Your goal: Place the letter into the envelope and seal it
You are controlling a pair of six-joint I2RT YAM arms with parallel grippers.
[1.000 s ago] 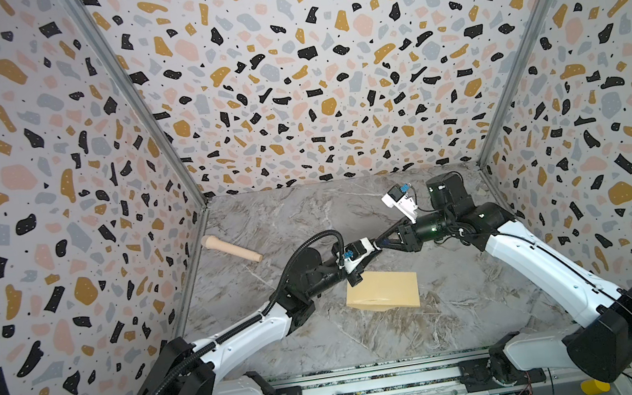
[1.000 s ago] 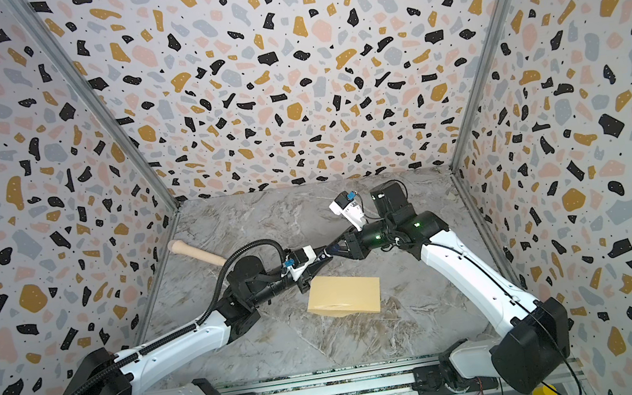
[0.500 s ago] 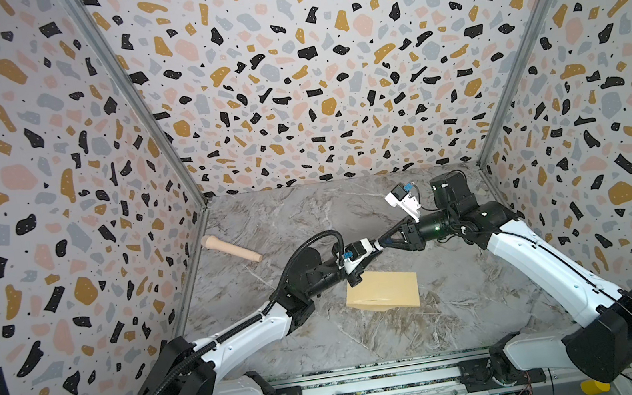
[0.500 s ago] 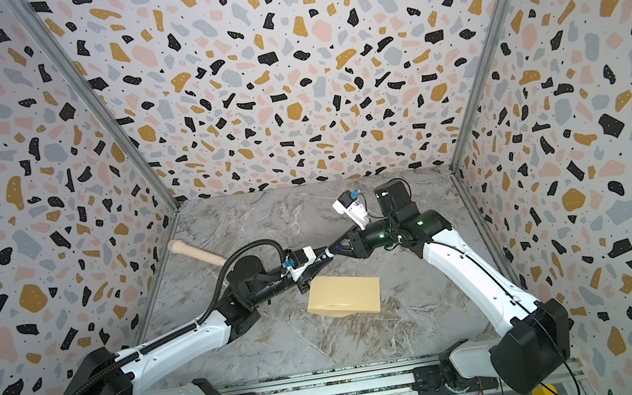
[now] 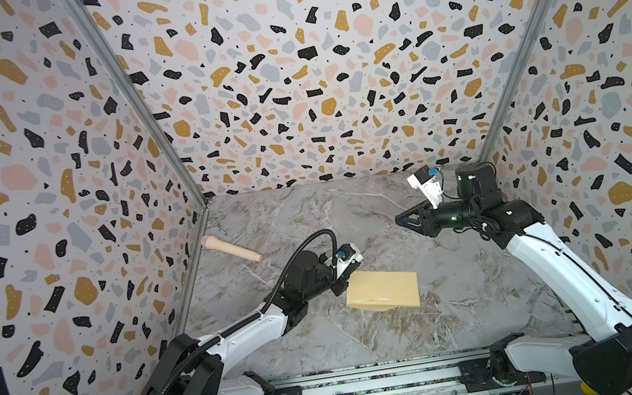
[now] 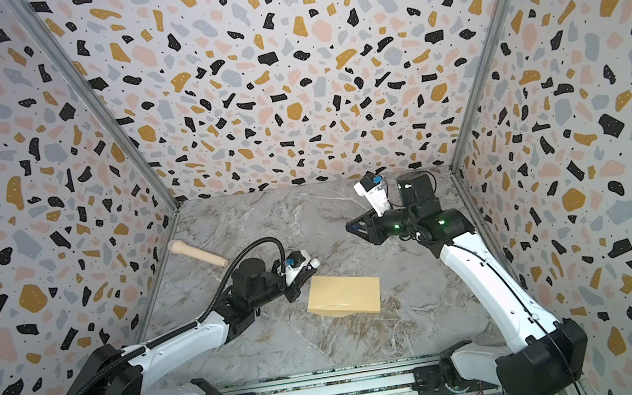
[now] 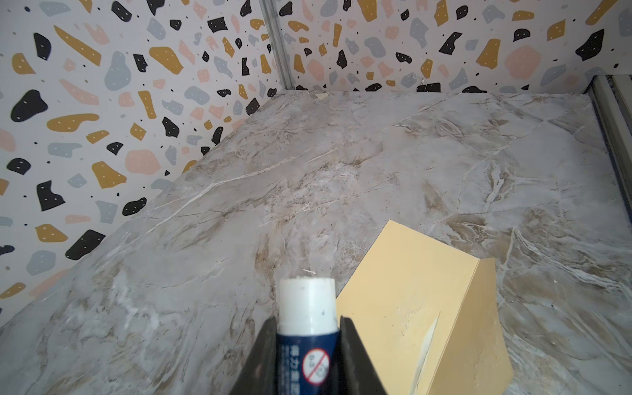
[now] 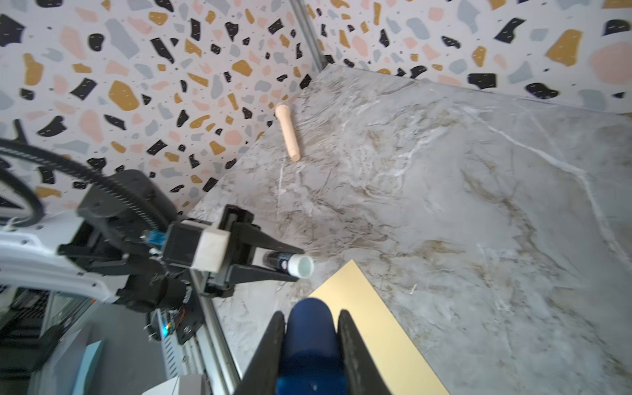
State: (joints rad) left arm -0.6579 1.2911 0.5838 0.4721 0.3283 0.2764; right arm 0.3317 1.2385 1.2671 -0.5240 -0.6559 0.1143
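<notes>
Centrally, in both top views, a tan kraft-paper rectangular envelope (image 5: 382, 290) (image 6: 344, 294) is seen lying flat on the grey marble-patterned table (image 5: 308, 216), a little toward six o'clock from the table's middle. The left gripper (image 5: 341, 283) is set just beside the envelope's ten o'clock corner; whether the paper is touched cannot be told from here. The right gripper (image 5: 400, 219) is held above the table at one o'clock from the envelope, well apart from it, with its tips turned toward nine o'clock. A pale round wooden peg (image 5: 231, 249) is laid at ten o'clock from the envelope, near the speckled left wall (image 5: 54, 201).

In the left wrist view, the left gripper (image 7: 307, 325) is shown clamped on a navy-blue glue stick (image 7: 306, 307), whose white uncapped end sticks out past the fingers. The envelope (image 7: 403, 290) is found just beside that white end. Whether its flap is stuck down cannot be told.

In the right wrist view, the right gripper (image 8: 311, 318) is shown closed on a dark blue rounded plastic cap (image 8: 309, 335). Beyond the cap, a corner of the envelope (image 8: 376, 325) is seen on the table. The left gripper (image 8: 301, 266) with the glue stick (image 8: 294, 265) is seen near that corner. The wooden peg (image 8: 289, 133) is seen farther off, by the wall.
</notes>
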